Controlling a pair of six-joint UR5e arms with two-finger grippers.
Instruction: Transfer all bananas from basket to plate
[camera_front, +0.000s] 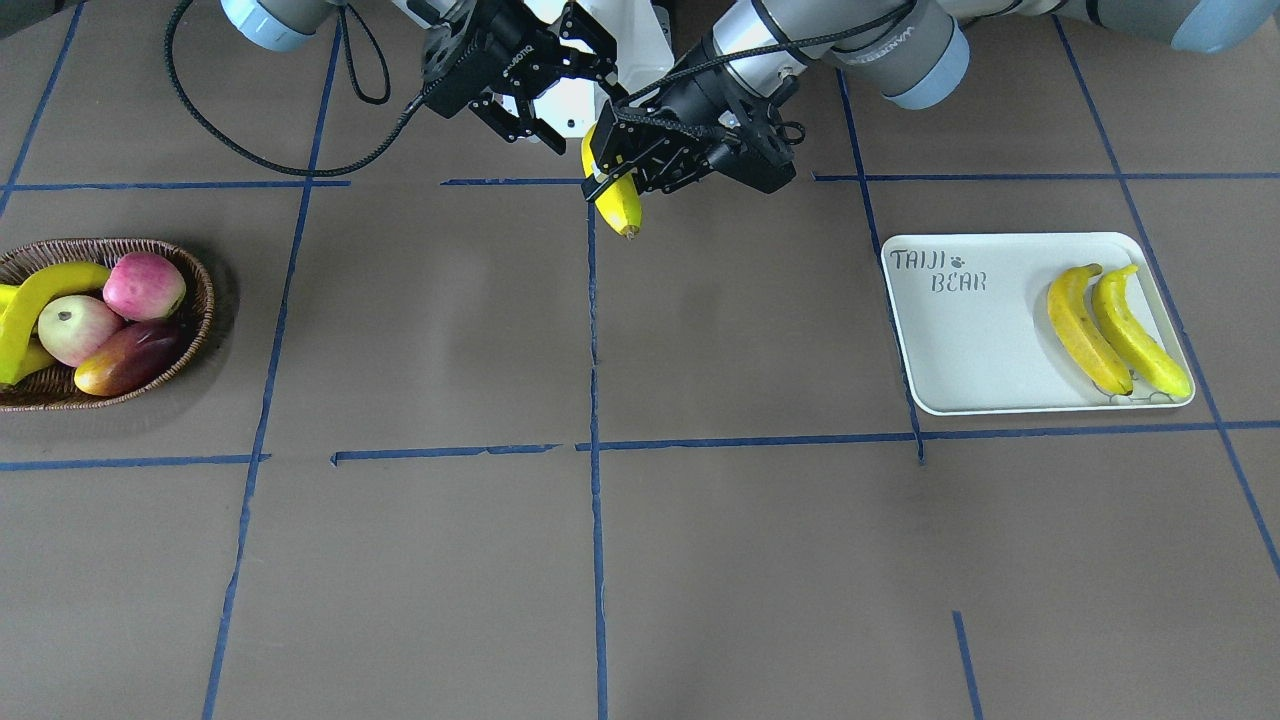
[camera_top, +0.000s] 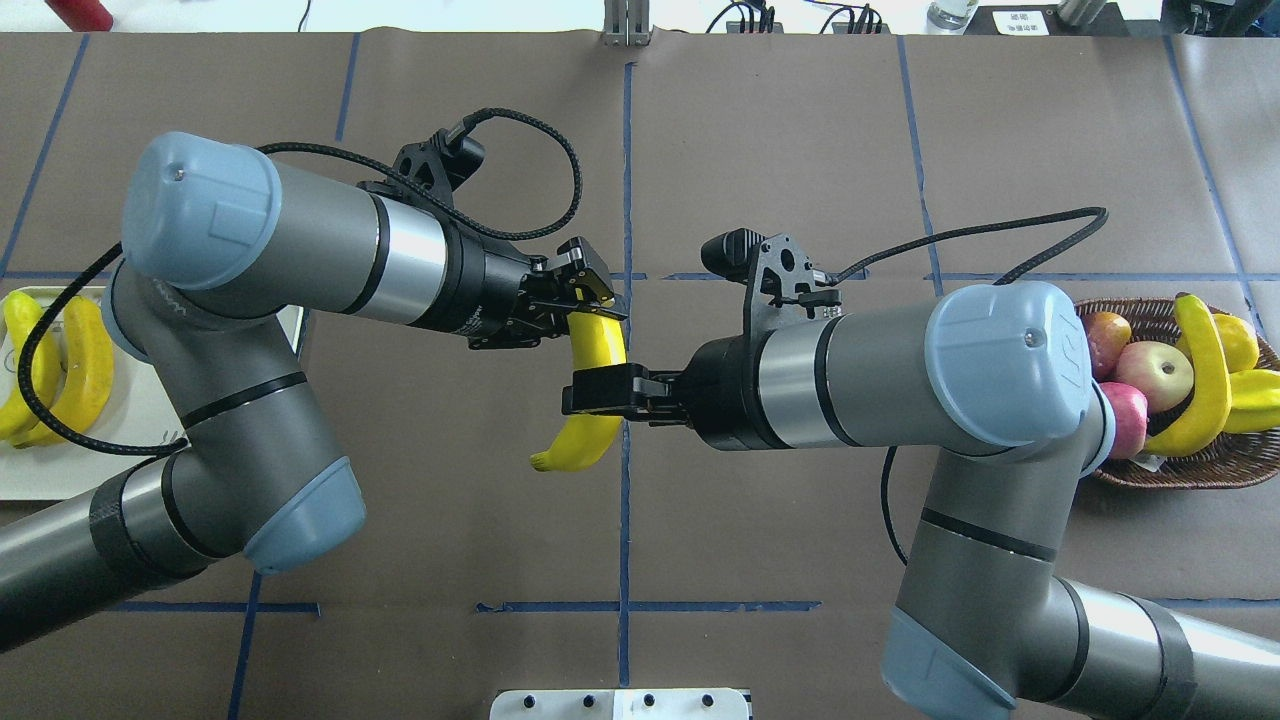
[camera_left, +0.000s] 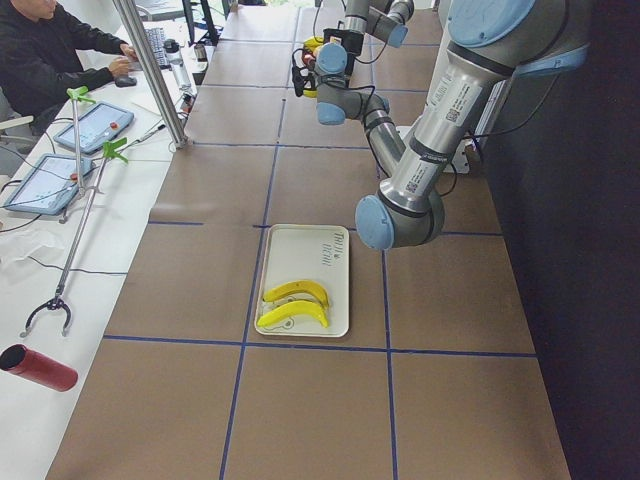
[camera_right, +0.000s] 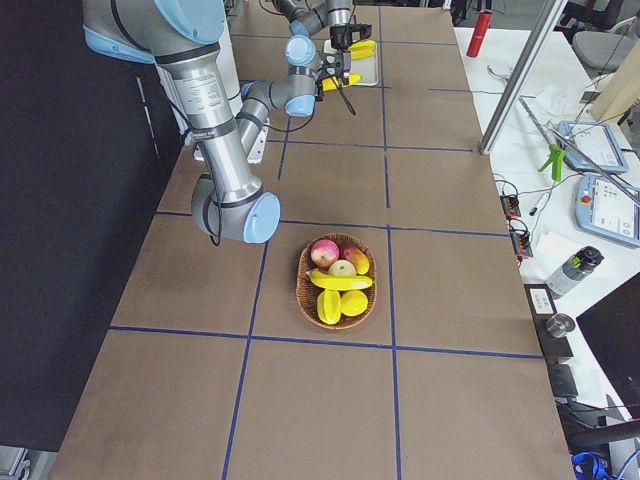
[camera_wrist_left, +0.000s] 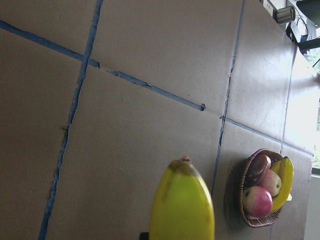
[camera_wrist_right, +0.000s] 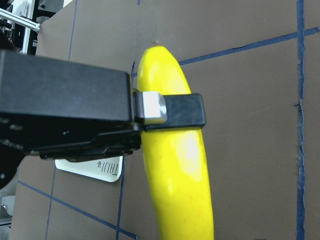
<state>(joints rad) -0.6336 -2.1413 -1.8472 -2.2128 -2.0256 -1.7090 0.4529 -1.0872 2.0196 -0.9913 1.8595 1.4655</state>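
My left gripper is shut on a long yellow banana and holds it in the air over the table's middle, dark tip hanging down. It also shows in the overhead view, at the banana's upper end. My right gripper is beside it, jaws spread, not holding the banana. The right wrist view shows a left finger clamped across the banana. Two bananas lie on the plate. One long banana lies in the basket.
The basket also holds two apples, a dark red mango and stubby yellow fruits. The plate is at my left, the basket at my right. Blue tape lines cross the brown table. Operators' desks stand beyond the far edge.
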